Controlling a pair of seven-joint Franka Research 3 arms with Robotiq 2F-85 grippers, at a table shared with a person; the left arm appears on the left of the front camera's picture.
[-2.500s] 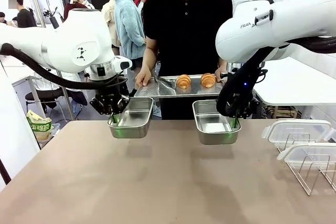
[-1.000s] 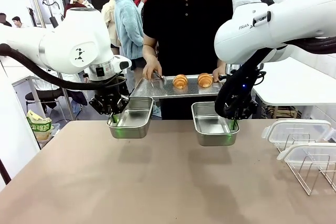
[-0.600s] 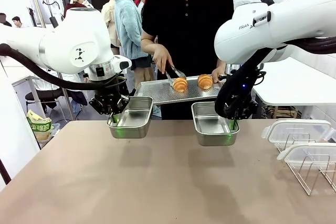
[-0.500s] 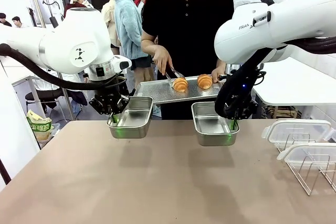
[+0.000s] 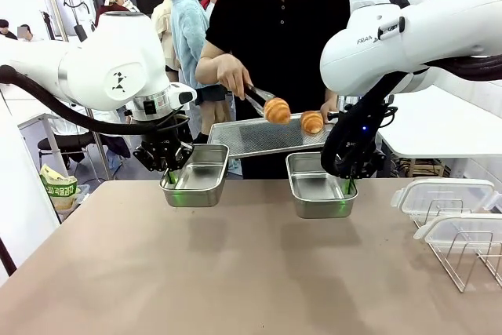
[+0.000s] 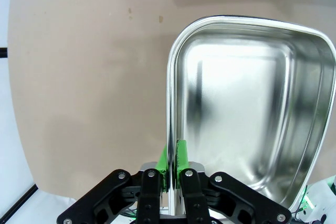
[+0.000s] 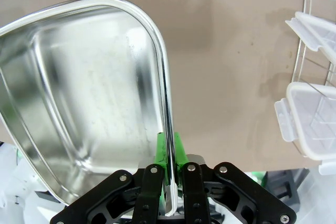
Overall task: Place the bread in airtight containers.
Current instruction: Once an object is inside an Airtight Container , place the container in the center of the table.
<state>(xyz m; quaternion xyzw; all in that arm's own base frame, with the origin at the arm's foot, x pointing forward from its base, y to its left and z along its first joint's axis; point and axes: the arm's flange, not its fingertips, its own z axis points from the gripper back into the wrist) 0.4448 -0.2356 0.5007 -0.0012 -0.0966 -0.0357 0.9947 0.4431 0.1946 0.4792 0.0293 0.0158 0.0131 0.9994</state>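
Note:
Both steel airtight containers are held up off the table. My left gripper point(image 5: 171, 179) point(image 6: 171, 163) is shut on the rim of the left tin point(image 5: 201, 177) point(image 6: 247, 108), which is empty. My right gripper point(image 5: 349, 187) point(image 7: 169, 163) is shut on the rim of the right tin point(image 5: 315, 187) point(image 7: 89, 93), also empty. Beyond them a person holds a perforated tray point(image 5: 259, 139) with one croissant point(image 5: 312, 121) lying on it. The person's tongs point(image 5: 256, 98) hold the other croissant point(image 5: 276, 110) lifted just above the tray.
Two translucent lids point(image 5: 443, 194) point(image 7: 310, 121) rest on a wire rack point(image 5: 471, 260) at the table's right edge. The brown tabletop point(image 5: 251, 272) spreads in front of the tins. Other people stand in the background.
The person took up the tongs, gripped the left croissant and lifted it off the tray, which now tilts down to the left. Both arms and tins have stayed still.

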